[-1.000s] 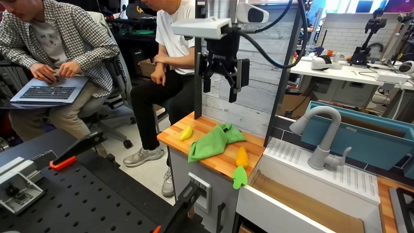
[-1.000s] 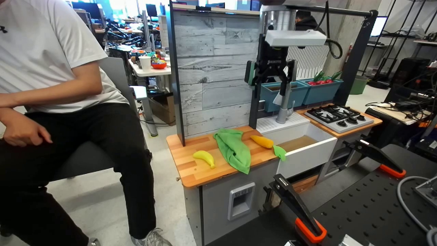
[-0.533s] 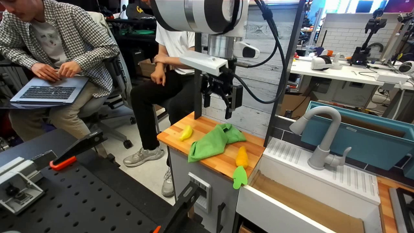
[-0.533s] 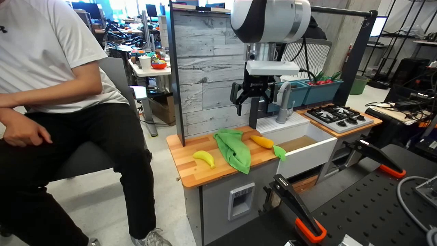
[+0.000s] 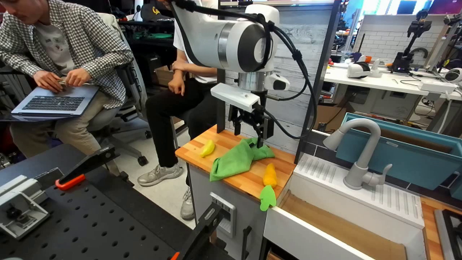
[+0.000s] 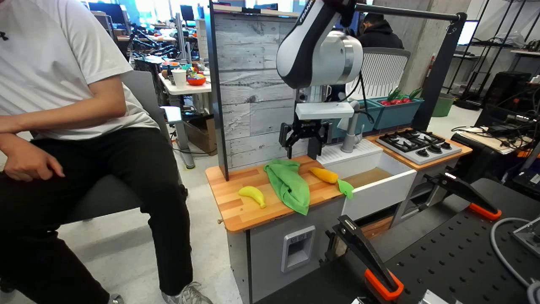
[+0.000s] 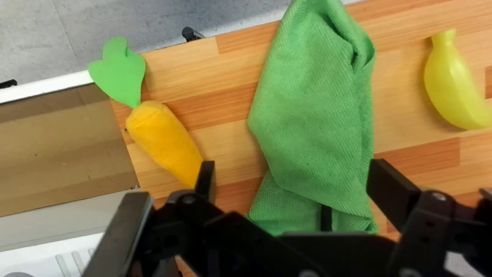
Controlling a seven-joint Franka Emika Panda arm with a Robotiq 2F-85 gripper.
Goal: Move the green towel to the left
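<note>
The green towel lies folded and crumpled on the wooden counter in both exterior views [image 5: 232, 162] [image 6: 291, 185], one end hanging slightly over the front edge. It fills the middle of the wrist view [image 7: 315, 107]. My gripper [image 5: 248, 138] is open and empty, pointing down above the towel's back part near the wall panel; it also shows in an exterior view [image 6: 303, 153]. In the wrist view my gripper [image 7: 292, 181] has its fingers spread on either side of the towel's near end, with nothing between the pads. The towel's nearest end is hidden behind the gripper body.
A yellow banana [image 7: 453, 84] and an orange carrot [image 7: 165, 138] with a green leaf lie on opposite sides of the towel. The white sink [image 6: 379, 190] with a grey faucet [image 5: 361, 155] adjoins the counter. A grey wood-look panel [image 6: 261, 93] stands behind the counter.
My open gripper has come down from high above the counter to just above the towel's back part. The towel, banana and carrot have not moved.
</note>
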